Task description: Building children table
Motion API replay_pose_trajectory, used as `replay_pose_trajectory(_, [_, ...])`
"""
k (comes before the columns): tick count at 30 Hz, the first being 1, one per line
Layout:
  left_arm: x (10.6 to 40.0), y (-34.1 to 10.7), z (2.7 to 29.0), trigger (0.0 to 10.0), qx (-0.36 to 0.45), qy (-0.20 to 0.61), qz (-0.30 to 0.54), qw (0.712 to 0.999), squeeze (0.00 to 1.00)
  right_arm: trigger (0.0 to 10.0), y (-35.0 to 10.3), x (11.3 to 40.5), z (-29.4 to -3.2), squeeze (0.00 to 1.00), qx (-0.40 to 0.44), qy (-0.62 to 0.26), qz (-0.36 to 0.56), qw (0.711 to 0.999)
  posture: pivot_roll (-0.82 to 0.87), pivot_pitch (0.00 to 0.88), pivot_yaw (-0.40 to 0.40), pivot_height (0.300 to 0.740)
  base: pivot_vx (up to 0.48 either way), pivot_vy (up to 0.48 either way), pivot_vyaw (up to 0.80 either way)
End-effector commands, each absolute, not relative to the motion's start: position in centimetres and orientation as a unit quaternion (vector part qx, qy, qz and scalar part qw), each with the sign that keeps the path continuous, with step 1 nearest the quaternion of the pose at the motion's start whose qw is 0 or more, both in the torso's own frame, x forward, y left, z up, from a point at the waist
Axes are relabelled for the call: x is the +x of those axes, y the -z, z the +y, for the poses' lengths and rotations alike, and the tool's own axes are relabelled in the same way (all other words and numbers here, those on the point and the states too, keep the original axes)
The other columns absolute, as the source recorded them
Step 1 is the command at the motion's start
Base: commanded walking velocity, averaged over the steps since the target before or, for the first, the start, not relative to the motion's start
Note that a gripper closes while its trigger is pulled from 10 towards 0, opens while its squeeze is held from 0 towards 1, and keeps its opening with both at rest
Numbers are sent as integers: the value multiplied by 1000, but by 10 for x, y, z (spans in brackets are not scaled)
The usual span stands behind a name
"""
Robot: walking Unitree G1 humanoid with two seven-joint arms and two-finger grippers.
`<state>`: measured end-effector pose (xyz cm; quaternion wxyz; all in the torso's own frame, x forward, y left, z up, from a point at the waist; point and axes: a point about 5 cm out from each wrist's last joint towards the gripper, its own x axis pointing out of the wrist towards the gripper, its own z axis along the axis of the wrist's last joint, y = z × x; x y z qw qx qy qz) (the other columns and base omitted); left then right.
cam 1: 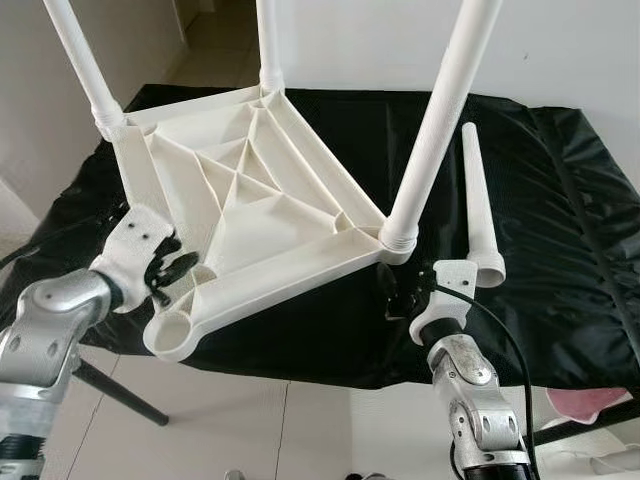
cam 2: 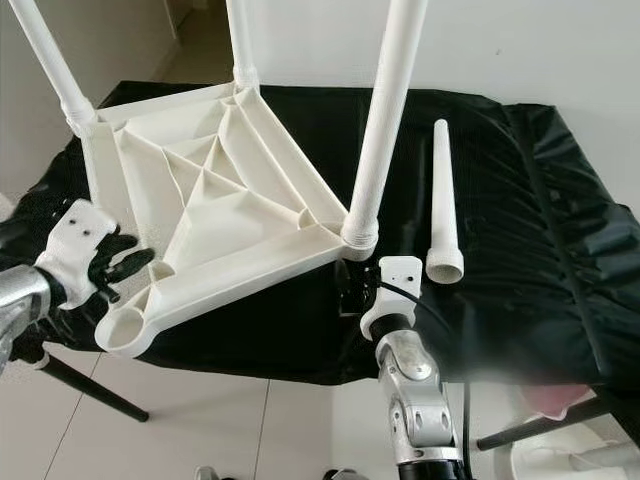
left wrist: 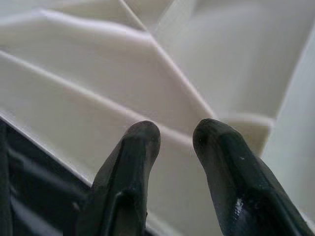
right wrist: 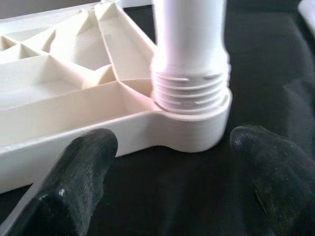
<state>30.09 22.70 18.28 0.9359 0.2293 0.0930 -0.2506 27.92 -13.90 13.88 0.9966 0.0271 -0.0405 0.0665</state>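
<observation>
The white tabletop (cam 1: 250, 215) lies upside down on the black-covered table (cam 1: 560, 230), 3 legs screwed in. Left hand (cam 1: 172, 270), open, moves above its near-left edge; right hand (cam 1: 397, 296), open, faces the near-right leg (cam 1: 440, 120). A 4th leg (cam 1: 480, 205) lies right.

The desk (cam 1: 560, 200) is viewed from above and in front by both head views, which share the upturned white tabletop (cam 1: 250, 215) at frame centre-left. The tabletop's ribs are seen at very close range in the left wrist view, and its leg socket (right wrist: 192, 105) in the right wrist view.

upturned table (cam 1: 250, 215) on cloth (cam 1: 560, 230), loose leg (cam 1: 478, 205) right
</observation>
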Motion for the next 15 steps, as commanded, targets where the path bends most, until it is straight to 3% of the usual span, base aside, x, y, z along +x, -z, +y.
replay_pose_trajectory(1, [301, -184, 232, 10000, 229, 227, 86, 942, 0, 10000, -135, 278, -137, 0, 30, -71, -35, 996, 26, 119, 5, 740, 0, 0, 0])
replay_pose_trajectory(8, [296, -177, 242, 10000, 270, 224, 98, 931, 0, 10000, -133, 279, -133, 0, 29, -81, -31, 996, 42, 119, -5, 740, 0, 0, 0])
replay_pose_trajectory(15, [292, -166, 235, 10000, 282, 244, 109, 921, 0, 10000, -133, 280, -134, 0, 28, -83, -31, 996, 44, 118, -4, 740, 0, 0, 0])
